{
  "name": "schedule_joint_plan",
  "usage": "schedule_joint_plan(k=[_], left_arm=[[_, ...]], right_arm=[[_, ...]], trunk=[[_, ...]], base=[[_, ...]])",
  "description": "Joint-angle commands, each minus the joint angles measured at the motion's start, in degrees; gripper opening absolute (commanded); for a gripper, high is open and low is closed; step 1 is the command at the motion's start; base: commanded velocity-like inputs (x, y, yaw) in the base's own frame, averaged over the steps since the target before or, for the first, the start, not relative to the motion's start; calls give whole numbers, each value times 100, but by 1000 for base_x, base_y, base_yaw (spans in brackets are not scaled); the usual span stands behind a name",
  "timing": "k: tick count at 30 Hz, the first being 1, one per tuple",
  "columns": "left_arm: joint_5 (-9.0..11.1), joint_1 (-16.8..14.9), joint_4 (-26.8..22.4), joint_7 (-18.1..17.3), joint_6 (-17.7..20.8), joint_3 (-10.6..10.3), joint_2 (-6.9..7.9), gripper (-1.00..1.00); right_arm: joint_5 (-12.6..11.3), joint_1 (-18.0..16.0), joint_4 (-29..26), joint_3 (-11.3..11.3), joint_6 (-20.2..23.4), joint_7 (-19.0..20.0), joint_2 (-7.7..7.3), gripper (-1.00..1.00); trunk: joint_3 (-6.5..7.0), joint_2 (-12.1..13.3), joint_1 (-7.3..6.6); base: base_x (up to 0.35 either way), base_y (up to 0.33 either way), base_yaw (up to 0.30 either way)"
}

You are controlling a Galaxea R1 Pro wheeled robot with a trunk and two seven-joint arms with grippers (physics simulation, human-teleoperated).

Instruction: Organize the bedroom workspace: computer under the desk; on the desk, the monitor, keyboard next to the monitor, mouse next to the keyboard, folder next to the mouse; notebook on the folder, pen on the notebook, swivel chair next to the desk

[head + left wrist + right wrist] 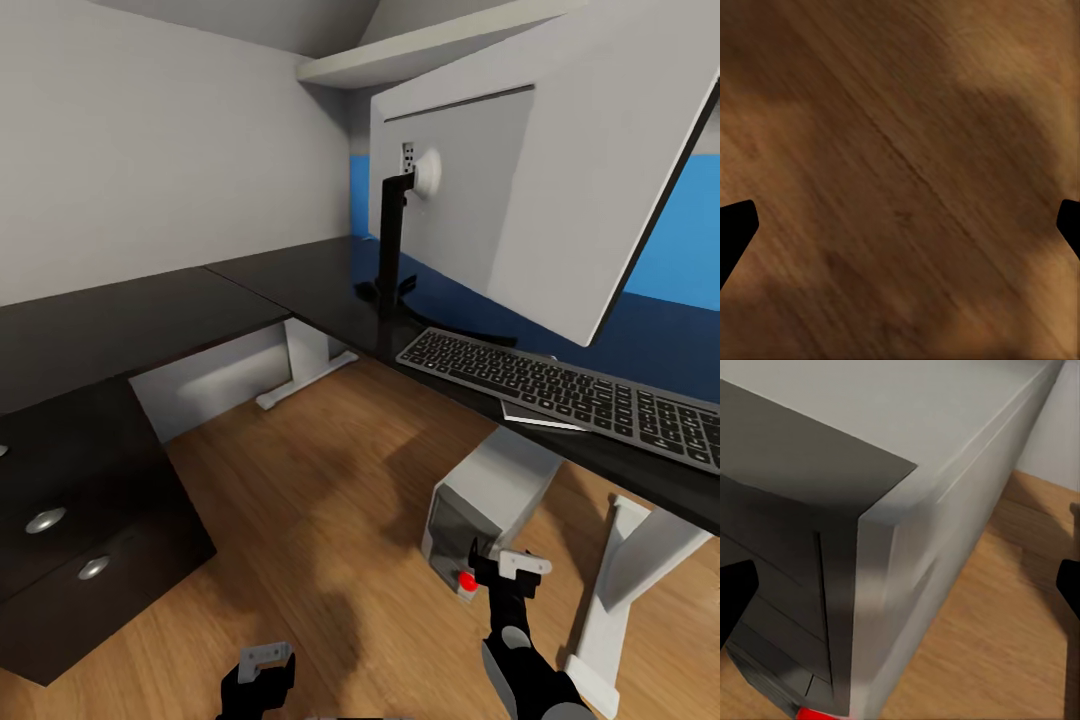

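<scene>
On desk (300,270): one monitor (530,170), one keyboard (570,385)

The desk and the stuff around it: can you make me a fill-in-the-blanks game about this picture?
1. The keyboard lies on top of the ______.
2. The computer stands on the wooden ______.
3. The little light on the computer is ______.
4. The monitor shows us its pale grey ______.

Missing words: desk; floor; red; back
</scene>
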Motion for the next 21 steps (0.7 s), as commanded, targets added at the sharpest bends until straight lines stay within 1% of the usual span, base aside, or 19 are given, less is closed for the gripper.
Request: schedule_joint_plan(k=[1,10,13,18,21], left_arm=[[59,-2,3,7,-20,-16,1,100],[59,-2,3,6,-21,-15,1,100],[59,-1,3,0,-21,-15,1,100],[54,-2,3,0,-21,-15,1,100],[52,-2,3,4,-21,-15,1,100]], right_arm=[[22,-5,4,-61,-27,-23,4,100],[22,-6,4,-61,-27,-23,4,100],[22,-6,4,-61,-27,-23,4,100],[22,-5,4,-61,-27,-23,4,100],[22,-4,4,-61,-27,-23,4,100]], trunk=[[-4,-2,-1],[-4,-2,-1],[-4,-2,-1],[-4,-2,-1],[-4,-2,-1]], base=[[0,-13,0],[22,-3,0],[197,32,0],[280,39,0],[150,10,0]])
